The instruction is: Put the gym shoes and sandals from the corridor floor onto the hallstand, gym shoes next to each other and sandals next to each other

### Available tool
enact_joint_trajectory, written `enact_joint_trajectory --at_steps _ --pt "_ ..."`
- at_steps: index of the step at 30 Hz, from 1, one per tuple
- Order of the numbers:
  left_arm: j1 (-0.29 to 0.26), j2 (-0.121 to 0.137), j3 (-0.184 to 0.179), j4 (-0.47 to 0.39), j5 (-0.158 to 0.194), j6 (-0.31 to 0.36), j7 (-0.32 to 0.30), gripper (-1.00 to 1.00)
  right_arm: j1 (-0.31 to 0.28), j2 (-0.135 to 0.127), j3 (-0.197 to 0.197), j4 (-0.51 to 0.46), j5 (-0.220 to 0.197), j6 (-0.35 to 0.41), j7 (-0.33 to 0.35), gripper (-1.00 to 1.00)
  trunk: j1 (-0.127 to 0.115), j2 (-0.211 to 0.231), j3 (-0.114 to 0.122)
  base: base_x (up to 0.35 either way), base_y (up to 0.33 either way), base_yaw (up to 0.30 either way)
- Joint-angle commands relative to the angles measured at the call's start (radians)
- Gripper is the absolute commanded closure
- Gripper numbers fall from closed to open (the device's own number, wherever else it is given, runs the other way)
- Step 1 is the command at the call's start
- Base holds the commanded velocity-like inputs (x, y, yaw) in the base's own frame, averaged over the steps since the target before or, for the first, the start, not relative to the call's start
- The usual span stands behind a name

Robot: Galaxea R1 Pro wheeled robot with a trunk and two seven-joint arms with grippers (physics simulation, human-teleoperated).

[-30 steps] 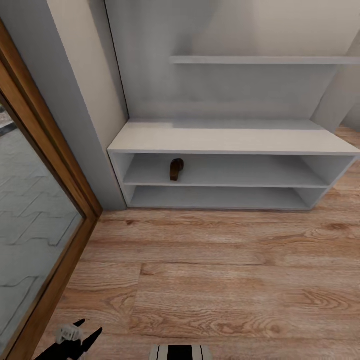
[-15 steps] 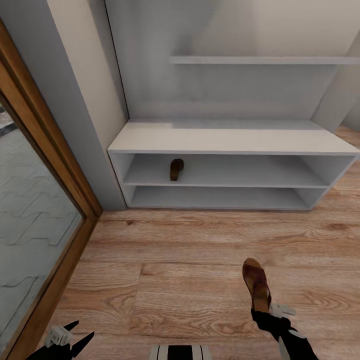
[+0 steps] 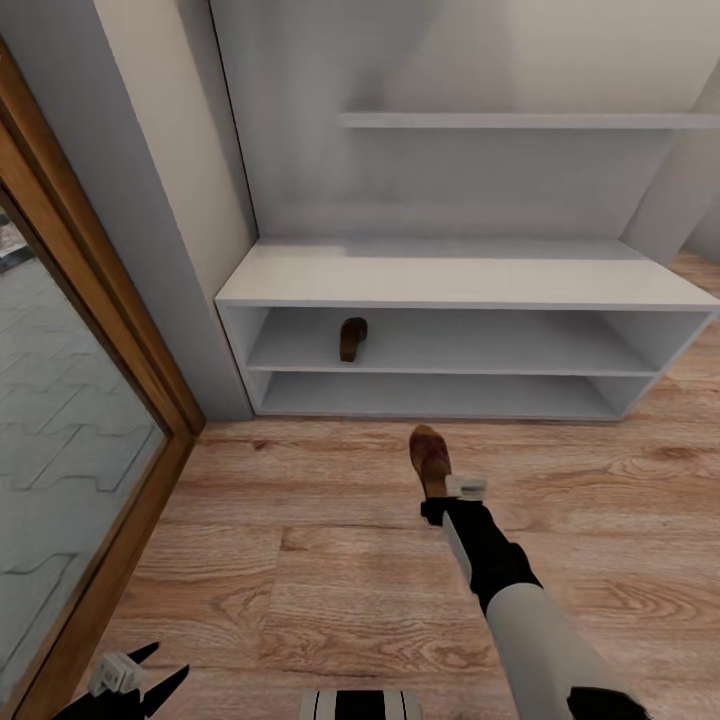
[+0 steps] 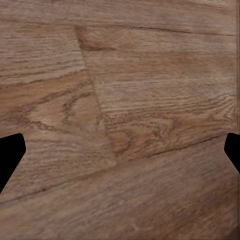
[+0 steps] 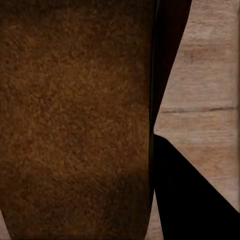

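My right gripper (image 3: pixel 437 497) is shut on a dark brown sandal (image 3: pixel 430 459) and holds it above the corridor floor (image 3: pixel 330 560), a short way in front of the hallstand (image 3: pixel 460 285). Its brown footbed (image 5: pixel 75 120) sits close up in the right wrist view, beside one black finger (image 5: pixel 190 195). A second sandal (image 3: pixel 352 338) lies on the hallstand's upper open shelf, toward the left. My left gripper (image 3: pixel 130 680) hangs open low at the left above bare planks (image 4: pixel 120 120), with its two dark fingertips (image 4: pixel 9 155) wide apart. The gym shoes are out of view.
A wood-framed glass door (image 3: pixel 70 400) runs along the left side. A grey wall pillar (image 3: pixel 160 200) stands between it and the hallstand. An upper shelf (image 3: pixel 520 120) juts from the back panel. Wood flooring stretches in front of the rack.
My right arm has reached forward and to the left, carrying the sandal from the lower right toward the rack. The left gripper has stayed in place.
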Motion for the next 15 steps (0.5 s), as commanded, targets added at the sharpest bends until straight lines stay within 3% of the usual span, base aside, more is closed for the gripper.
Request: enact_joint_trajectory --at_steps 1,9,15 --pt "-0.001 0.000 0.002 0.001 0.001 -0.005 -0.009 -1.00 -0.008 0.001 -0.004 -0.001 0.007 0.009 0.001 1.00 0.000 0.000 -0.001 0.000 0.000 0.000" --pt "-0.003 0.000 0.004 0.001 0.006 -0.001 -0.091 -1.00 -0.067 0.001 -0.002 -0.001 0.006 0.024 0.000 1.00 0.000 0.000 -0.001 0.000 0.000 0.000" --pt "-0.002 -0.006 -0.001 0.003 -0.002 0.000 -0.092 -1.00 -0.070 0.001 -0.001 -0.015 0.005 0.023 0.000 1.00 0.000 0.000 -0.001 0.000 0.000 0.000"
